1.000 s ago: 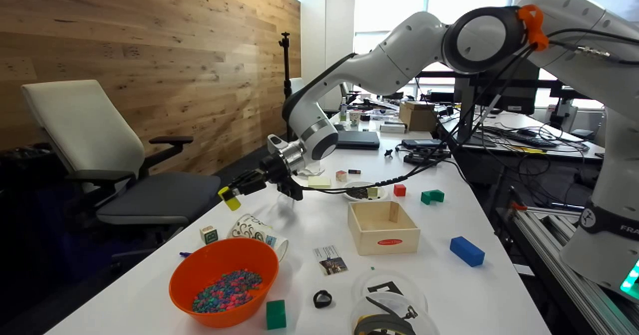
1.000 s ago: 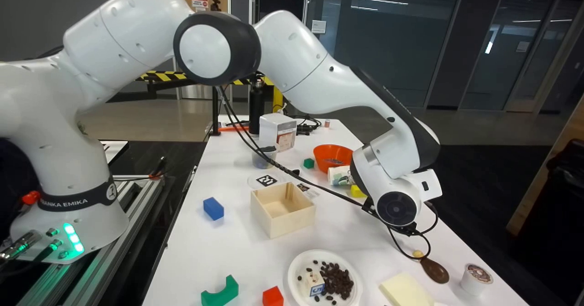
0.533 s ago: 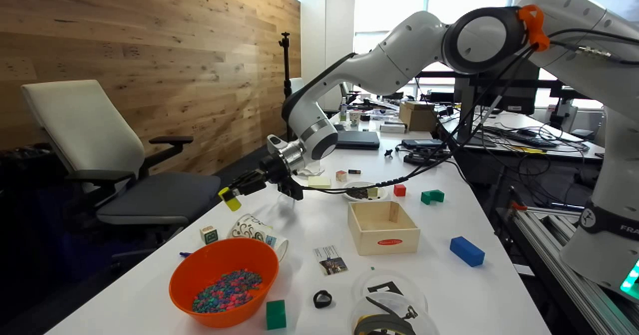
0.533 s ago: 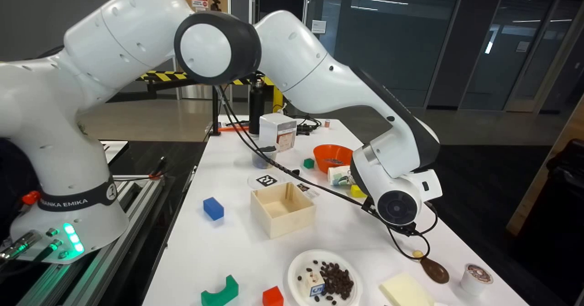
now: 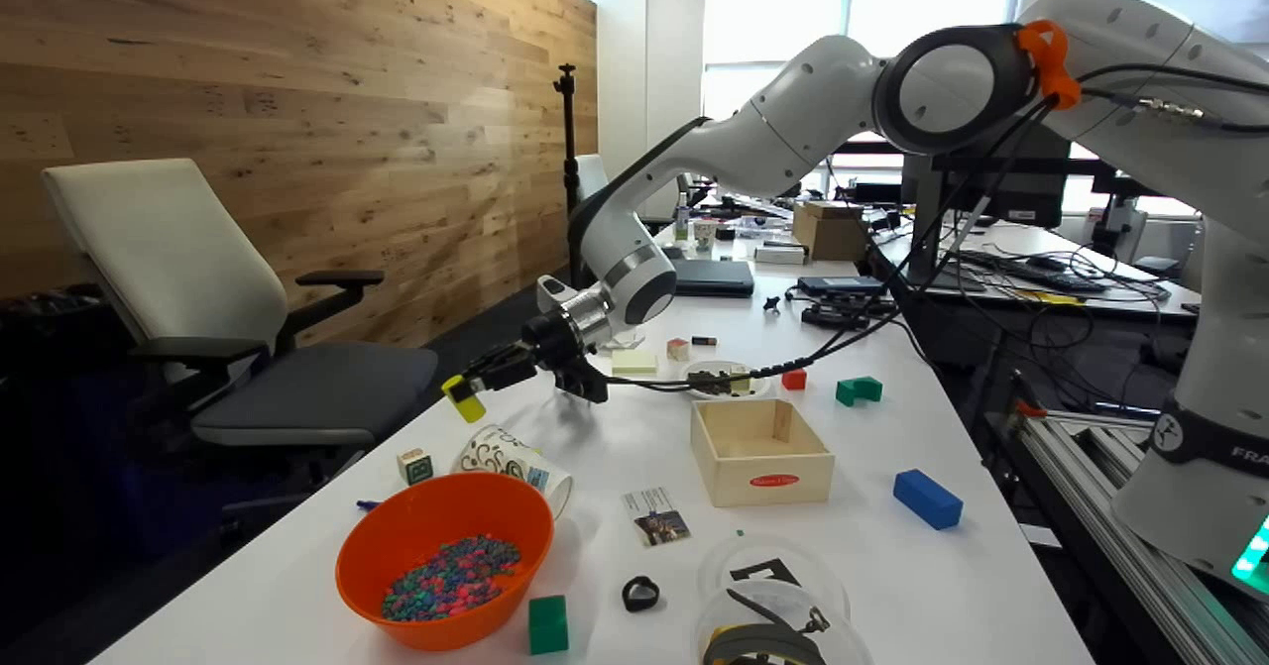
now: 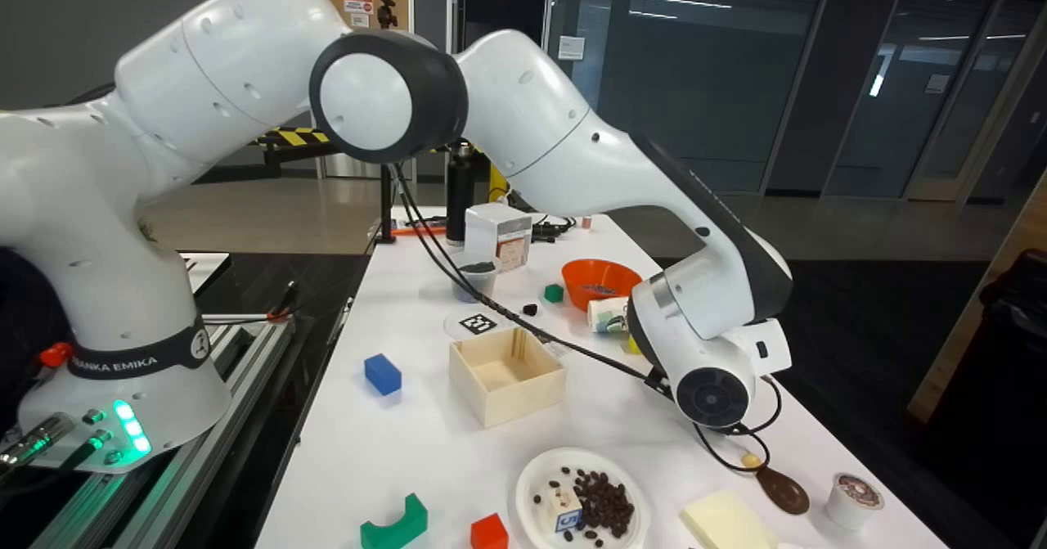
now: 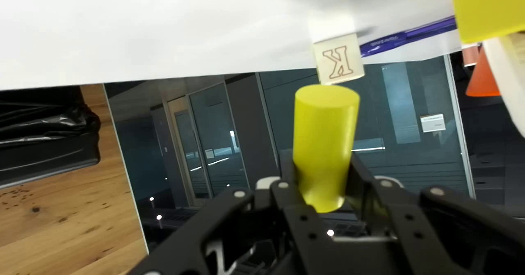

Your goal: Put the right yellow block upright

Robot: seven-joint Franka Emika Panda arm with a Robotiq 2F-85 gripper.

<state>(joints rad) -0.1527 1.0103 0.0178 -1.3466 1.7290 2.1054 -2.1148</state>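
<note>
End effector (image 7: 322, 180) clamped on 1 yellow block (image 5: 471, 406), leaning in an exterior view. Yellow total 2: second yellow block (image 7: 488, 8) on the desk (image 5: 595, 586) to its side, just beside 1 sideways cup (image 5: 506, 462). Cup sits between end effector and 1 orange bowl (image 5: 426, 509). Near, past the held block: 1 lettered cube (image 7: 338, 60), 1 purple pen (image 7: 406, 37) beside it. Well apart from end effector: 1 blue block (image 5: 928, 498), 1 red block (image 5: 793, 378), 2 green blocks (image 5: 548, 625), 1 wooden box (image 5: 724, 487).
</note>
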